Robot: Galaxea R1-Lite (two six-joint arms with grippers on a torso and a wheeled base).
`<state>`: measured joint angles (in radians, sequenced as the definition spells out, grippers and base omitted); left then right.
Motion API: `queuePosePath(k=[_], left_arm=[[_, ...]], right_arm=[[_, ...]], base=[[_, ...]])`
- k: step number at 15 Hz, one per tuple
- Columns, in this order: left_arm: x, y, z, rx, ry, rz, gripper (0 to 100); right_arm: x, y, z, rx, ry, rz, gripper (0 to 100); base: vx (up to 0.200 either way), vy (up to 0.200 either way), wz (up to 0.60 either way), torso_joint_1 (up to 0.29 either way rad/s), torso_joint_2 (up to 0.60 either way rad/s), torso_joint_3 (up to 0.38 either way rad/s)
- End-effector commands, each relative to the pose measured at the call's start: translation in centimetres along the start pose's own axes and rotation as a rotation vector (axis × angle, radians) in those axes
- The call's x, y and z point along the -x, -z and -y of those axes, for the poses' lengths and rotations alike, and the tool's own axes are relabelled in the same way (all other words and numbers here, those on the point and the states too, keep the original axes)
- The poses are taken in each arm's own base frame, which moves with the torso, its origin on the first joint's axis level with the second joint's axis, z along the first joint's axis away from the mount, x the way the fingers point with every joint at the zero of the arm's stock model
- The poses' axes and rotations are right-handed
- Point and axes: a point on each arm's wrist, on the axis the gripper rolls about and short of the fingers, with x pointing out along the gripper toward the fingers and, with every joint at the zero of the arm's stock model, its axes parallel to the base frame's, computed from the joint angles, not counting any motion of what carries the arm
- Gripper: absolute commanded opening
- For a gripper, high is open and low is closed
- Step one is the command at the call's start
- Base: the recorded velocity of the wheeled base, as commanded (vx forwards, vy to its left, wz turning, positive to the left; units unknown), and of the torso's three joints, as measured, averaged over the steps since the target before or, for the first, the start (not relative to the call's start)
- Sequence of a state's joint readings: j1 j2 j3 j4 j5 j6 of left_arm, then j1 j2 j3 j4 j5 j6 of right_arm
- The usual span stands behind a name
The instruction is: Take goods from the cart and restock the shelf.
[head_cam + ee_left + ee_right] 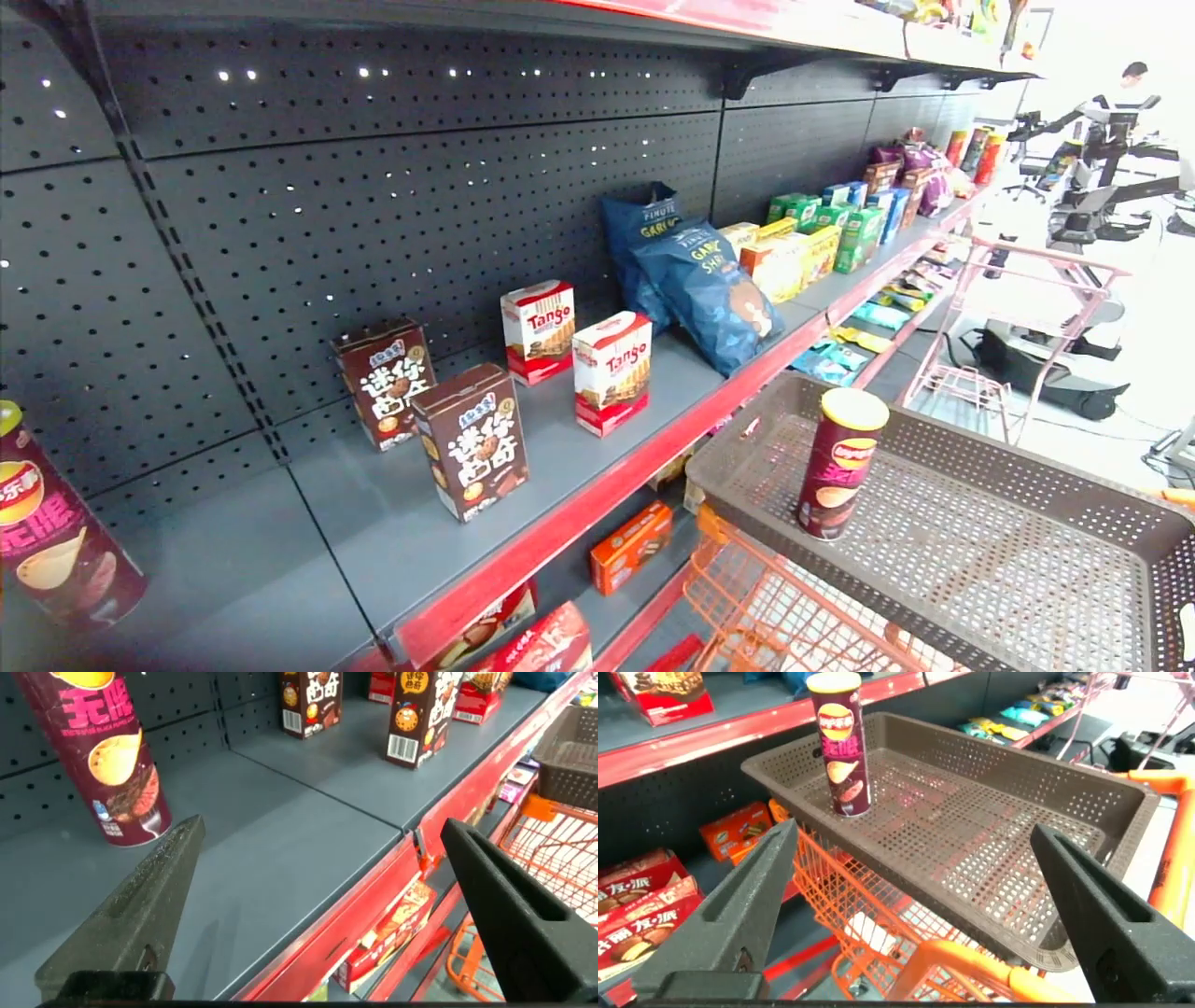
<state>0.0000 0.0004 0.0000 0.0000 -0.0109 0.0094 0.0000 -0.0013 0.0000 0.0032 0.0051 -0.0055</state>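
A: In the cart's brown perforated tray (980, 560), what stands there?

B: One maroon chip can (836, 464) with a yellow lid, upright, near the side of the tray that faces the shelf. The tray sits on top of the orange wire cart (775, 607).

A: And the right gripper?

B: The right gripper (913, 833) points towards the tray, its two dark fingers spread wide with nothing between them. The can stands beyond the fingertips, well apart from them.

A: What about the shelf?

B: On the grey shelf (560, 448) a second chip can (47, 541) of the same kind stands upright at the robot's left, close to the pegboard back. To its right come two brown boxes (471, 441), one nearer the front edge than the other. Then come two red-and-white boxes (611, 371), and then blue bags (709, 294) leaning against the back panel.

A: And the left gripper?

B: The left gripper (322, 831) hovers over a bare stretch of the shelf board, near its red front edge. Its fingers are wide apart and hold nothing. The second chip can stands just beyond one finger, not touching it.
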Motion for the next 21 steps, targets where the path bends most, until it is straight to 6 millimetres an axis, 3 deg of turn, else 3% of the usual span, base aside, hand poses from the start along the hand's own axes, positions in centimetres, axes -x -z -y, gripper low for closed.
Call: queuePosePath(k=[1,8,11,15,16,17,19,21], left_arm=[[0.0,0.0,0.0,0.0,0.0,0.0,100],[0.0,0.0,0.0,0.0,0.0,0.0,100],[0.0,0.0,0.0,0.0,0.0,0.0,100],[0.0,0.0,0.0,0.0,0.0,0.0,100],[0.0,0.0,0.0,0.0,0.0,0.0,100],[0.0,0.0,0.0,0.0,0.0,0.0,100],[0.0,0.0,0.0,0.0,0.0,0.0,100],[0.0,0.0,0.0,0.0,0.0,0.0,100]], right_arm=[[0.0,0.0,0.0,0.001,-0.001,-0.001,100],[0.0,0.0,0.0,-0.004,0.017,-0.001,100],[0.0,0.0,0.0,-0.001,0.008,-0.001,100],[0.1,-0.4,0.0,-0.002,-0.007,0.017,100],[1.1,-5.8,-0.1,0.001,-0.051,0.113,100],[-0.1,-7.7,-0.1,0.001,-0.056,-0.027,100],[0.2,-9.4,-0.1,-0.011,-0.047,-0.036,100],[-0.8,-10.6,-0.1,-0.054,-0.057,-0.116,100]], base=[[0.0,0.0,0.0,0.0,0.0,0.0],[0.0,0.0,0.0,0.0,0.0,0.0],[0.0,0.0,-0.6,0.001,0.0,0.002],[0.0,0.0,0.0,0.0,0.0,0.0],[0.0,0.0,0.0,0.0,0.0,0.0],[0.0,0.0,0.0,0.0,0.0,0.0],[0.0,0.0,0.0,0.0,0.0,0.0],[0.0,0.0,0.0,0.0,0.0,0.0]])
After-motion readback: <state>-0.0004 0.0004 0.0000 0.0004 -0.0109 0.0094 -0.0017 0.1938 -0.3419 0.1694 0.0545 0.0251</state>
